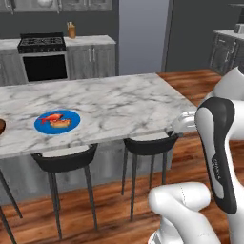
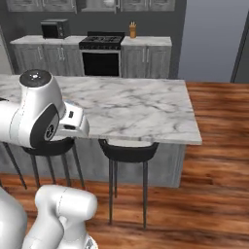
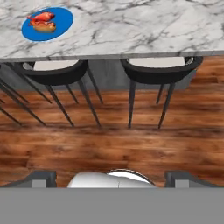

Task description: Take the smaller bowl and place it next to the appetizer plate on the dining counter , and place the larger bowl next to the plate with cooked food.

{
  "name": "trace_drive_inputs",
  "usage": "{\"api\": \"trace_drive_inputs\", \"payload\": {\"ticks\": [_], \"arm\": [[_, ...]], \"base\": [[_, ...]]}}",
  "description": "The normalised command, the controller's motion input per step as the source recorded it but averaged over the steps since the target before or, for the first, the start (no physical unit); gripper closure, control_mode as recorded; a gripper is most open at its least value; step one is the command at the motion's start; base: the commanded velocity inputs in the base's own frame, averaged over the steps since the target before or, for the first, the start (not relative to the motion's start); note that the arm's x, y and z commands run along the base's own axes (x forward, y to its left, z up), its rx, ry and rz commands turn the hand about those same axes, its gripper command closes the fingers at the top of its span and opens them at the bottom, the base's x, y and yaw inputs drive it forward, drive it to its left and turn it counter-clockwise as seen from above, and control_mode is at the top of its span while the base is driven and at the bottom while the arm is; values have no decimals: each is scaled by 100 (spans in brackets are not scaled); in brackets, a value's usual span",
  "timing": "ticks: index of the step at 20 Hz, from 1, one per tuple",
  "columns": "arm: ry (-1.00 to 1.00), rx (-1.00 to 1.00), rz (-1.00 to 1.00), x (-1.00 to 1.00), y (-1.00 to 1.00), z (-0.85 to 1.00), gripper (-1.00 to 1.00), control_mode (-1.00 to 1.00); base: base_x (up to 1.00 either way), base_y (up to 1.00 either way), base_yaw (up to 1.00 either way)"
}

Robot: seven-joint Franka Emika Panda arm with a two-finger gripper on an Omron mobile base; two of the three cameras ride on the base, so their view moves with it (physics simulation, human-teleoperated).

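The dining worktop [image 1: 119, 102] has a white, grey-veined marble top; the floor is wood. One blue plate with cooked food [image 1: 57, 121] lies near its left end. Two stools [image 1: 147, 143] stand beneath. Fingers [image 3: 109, 177] spread, holding nothing.

Counter [image 1: 119, 102] top mostly bare marble; wide free room across its middle and right end. Blue plate [image 1: 57, 121] w/ food sits near front edge, left part, the one obstacle there. Brown bowl [image 1: 1, 126] at far left edge. Two stools [image 1: 143, 145] tucked under front edge; their legs crowd the space below. Wood floor [image 2: 214, 146] past right end is open.
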Motion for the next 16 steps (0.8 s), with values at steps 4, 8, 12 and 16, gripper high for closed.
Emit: {"api": "trace_drive_inputs", "payload": {"ticks": [4, 8, 12, 16], "arm": [[0, 0, 0, 0, 0, 0, -100, 100], [0, 0, 0, 0, 0, 0, -100, 100], [0, 0, 0, 0, 0, 0, -100, 100], [0, 0, 0, 0, 0, 0, -100, 100]], "base": [[38, -100, 0], [53, -100, 0], [68, -100, 0], [94, -100, 0]]}}
